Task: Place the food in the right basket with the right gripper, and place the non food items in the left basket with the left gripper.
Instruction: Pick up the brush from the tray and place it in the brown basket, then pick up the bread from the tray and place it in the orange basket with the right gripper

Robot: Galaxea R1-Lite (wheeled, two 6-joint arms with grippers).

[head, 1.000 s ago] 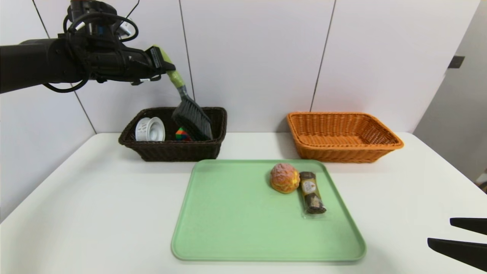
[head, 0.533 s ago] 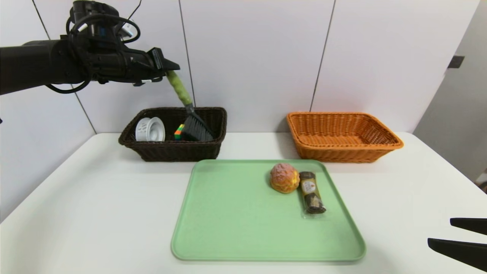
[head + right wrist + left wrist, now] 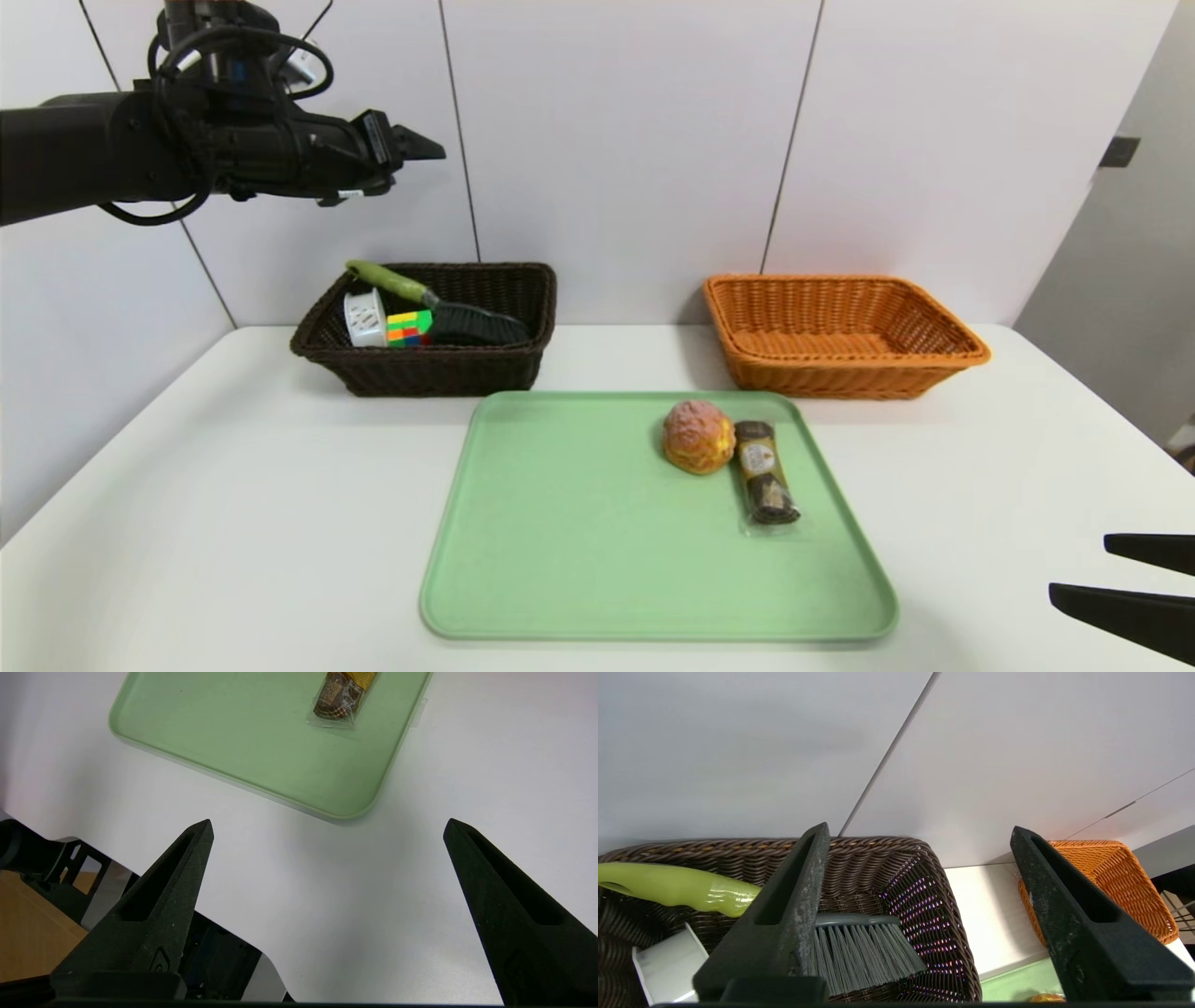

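From the head view, the left pincer (image 3: 411, 147) hangs high above the left basket (image 3: 429, 366), its jaws apart and holding nothing. Inside this dark basket lie the brush (image 3: 439, 303), the puzzle cube (image 3: 407, 329) and the white spool (image 3: 364, 317). The right basket (image 3: 840, 336) has nothing visible inside it. On the green tray (image 3: 579, 541) the bun (image 3: 698, 436) and the wrapped snack (image 3: 766, 471) lie side by side, very close or just touching. The right pincer (image 3: 1134, 579) waits well above the table at the near right corner, spread wide and empty.

From the left wrist view, the two fingers (image 3: 784, 924) stand wide apart with only air between them. Below them the brush rests in the dark basket, its green handle leaning up toward the rim.

From the right wrist view, the fingers (image 3: 154, 914) are fully apart over the bare surface (image 3: 467, 765), and only one end of the snack (image 3: 343, 695) shows on the tray.

I judge the bun to be light and soft, with a rough crust; it is best taken across its widest middle with gentle pressure, otherwise it may crush. The snack seems stiff and light, but its clear wrapper is probably slippery, so a hold across the short width near the middle is safer than on the loose wrapper ends.

The surface is white, smooth and flat. Behind it stands a pale wall of panels with thin dark seams.
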